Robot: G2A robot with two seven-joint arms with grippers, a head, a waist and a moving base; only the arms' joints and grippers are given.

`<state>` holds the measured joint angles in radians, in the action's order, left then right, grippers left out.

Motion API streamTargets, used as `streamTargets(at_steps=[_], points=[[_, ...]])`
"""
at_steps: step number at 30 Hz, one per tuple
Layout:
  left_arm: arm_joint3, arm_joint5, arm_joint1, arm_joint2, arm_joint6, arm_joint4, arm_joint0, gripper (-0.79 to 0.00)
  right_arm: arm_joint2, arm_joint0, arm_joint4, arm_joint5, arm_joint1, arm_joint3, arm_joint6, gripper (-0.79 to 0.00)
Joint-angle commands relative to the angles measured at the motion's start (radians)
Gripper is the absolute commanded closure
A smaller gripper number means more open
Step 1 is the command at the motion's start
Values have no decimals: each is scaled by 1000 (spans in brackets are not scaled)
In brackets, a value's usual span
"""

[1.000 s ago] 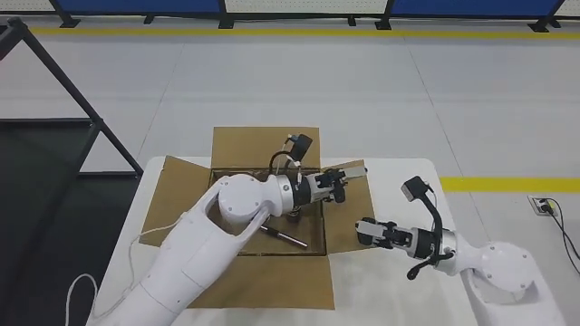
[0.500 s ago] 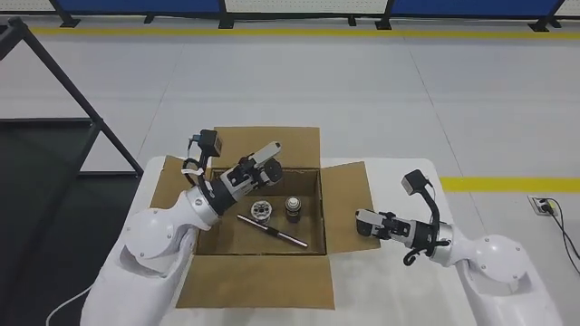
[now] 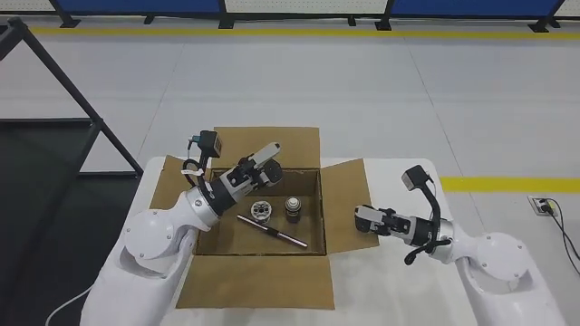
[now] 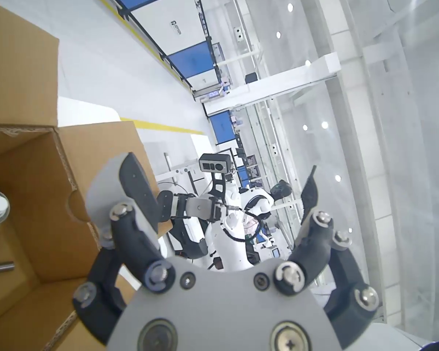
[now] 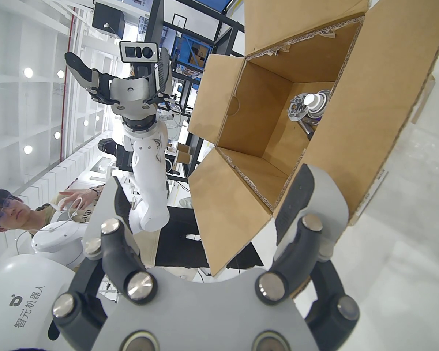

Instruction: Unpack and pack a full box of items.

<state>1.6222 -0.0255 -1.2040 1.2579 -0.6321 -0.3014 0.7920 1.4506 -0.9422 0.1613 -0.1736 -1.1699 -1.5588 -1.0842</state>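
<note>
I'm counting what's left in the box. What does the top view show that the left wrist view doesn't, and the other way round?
Top view only: a round metal part on the box floor, and the white table under the box. Left wrist view only: a half-round notch in the box's cardboard edge. Both: the bottle, the rod, the left gripper, open above the box, and the right gripper, open beside the box.
</note>
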Motion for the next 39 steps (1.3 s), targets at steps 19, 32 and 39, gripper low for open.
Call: streamTargets(at_steps=[19, 32, 39], points=[[150, -101, 14, 196, 287, 23, 238, -785, -18, -36, -26, 28, 14, 26, 71, -785], [236, -29, 11, 271, 480, 10, 395, -785, -42, -4, -42, 60, 18, 39, 96, -785], [232, -27, 12, 276, 479, 14, 410, -785, -42, -4, -42, 60, 18, 39, 96, -785]])
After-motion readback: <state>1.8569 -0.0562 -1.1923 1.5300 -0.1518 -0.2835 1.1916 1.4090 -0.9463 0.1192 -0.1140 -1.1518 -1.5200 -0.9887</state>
